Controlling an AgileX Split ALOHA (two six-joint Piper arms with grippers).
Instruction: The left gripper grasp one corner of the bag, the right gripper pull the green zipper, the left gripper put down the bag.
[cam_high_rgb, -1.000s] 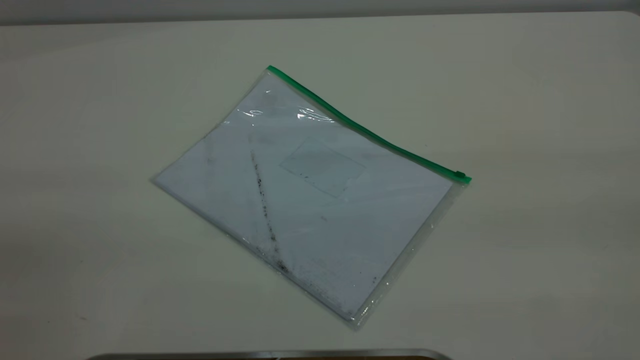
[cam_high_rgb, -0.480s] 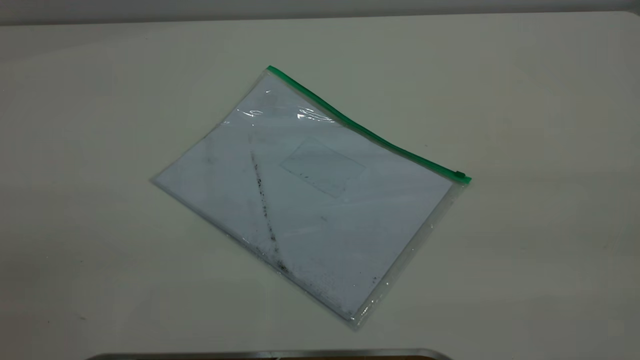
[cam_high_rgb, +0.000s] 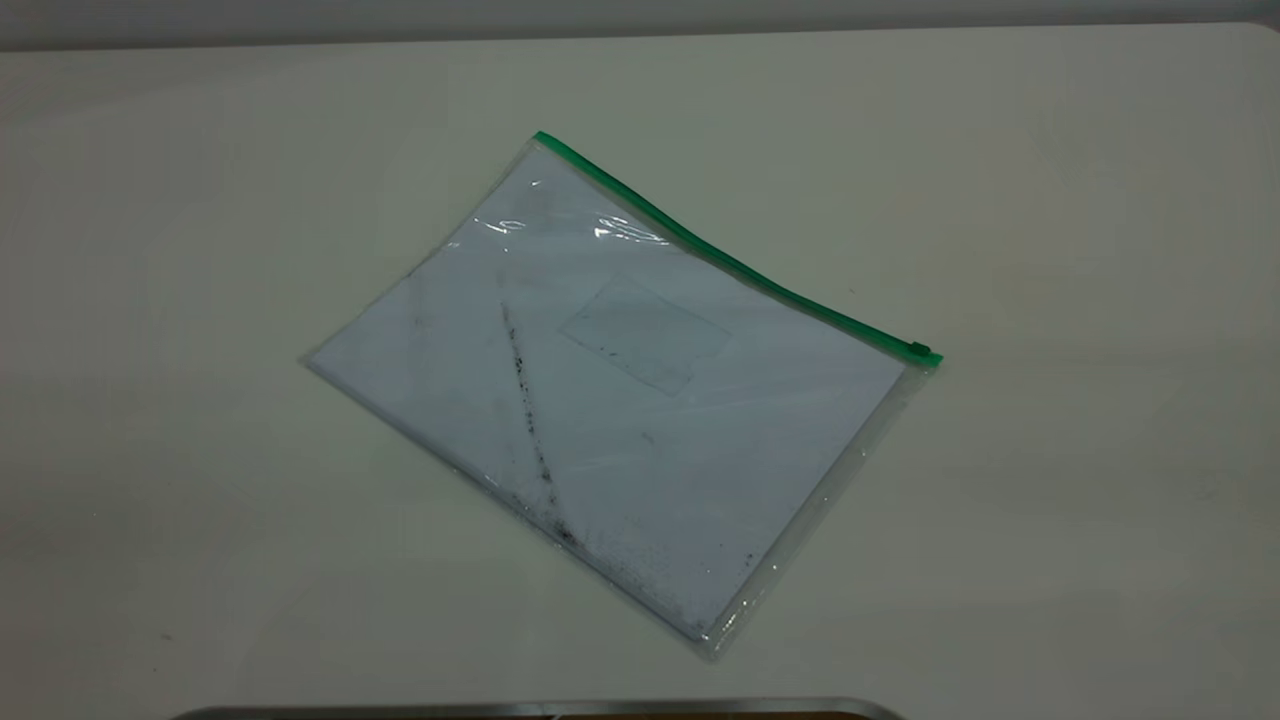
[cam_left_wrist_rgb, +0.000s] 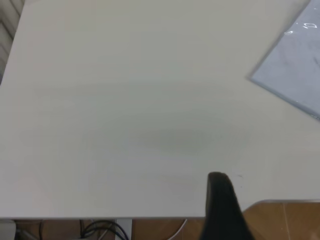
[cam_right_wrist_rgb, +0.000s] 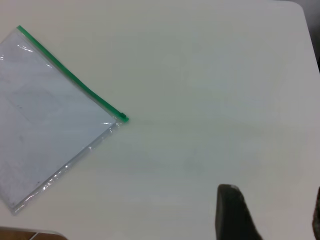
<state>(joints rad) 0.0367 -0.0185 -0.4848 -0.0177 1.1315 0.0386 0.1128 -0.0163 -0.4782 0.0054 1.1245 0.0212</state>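
**Bag still flat on the table, both arms held back**

Across the last second, nothing has changed but a slight turn of both grippers. The clear bag (cam_high_rgb: 620, 390) lies in the same spot, flat on the middle of the table (cam_high_rgb: 1080, 520) and turned at an angle, with its green zipper (cam_high_rgb: 730, 262) along the far-right edge. The slider (cam_high_rgb: 918, 350) sits at the right end of that strip, as it did before.

Neither arm reaches into the exterior view. The left gripper (cam_left_wrist_rgb: 220, 195) hangs above the near-left part of the table, well apart from the bag's left corner (cam_left_wrist_rgb: 290, 75). It is open. The right gripper (cam_right_wrist_rgb: 272, 192) hangs over bare table to the right, its 2 fingers (cam_right_wrist_rgb: 232, 210) spread partway and holding nothing.

For the task, the bag's stillness settles little. A bag lying flat with no gripper on it fits a bag waiting for its corner to be grasped. It equally fits one already zipped and put down. I cannot see whether the seal is open or closed.
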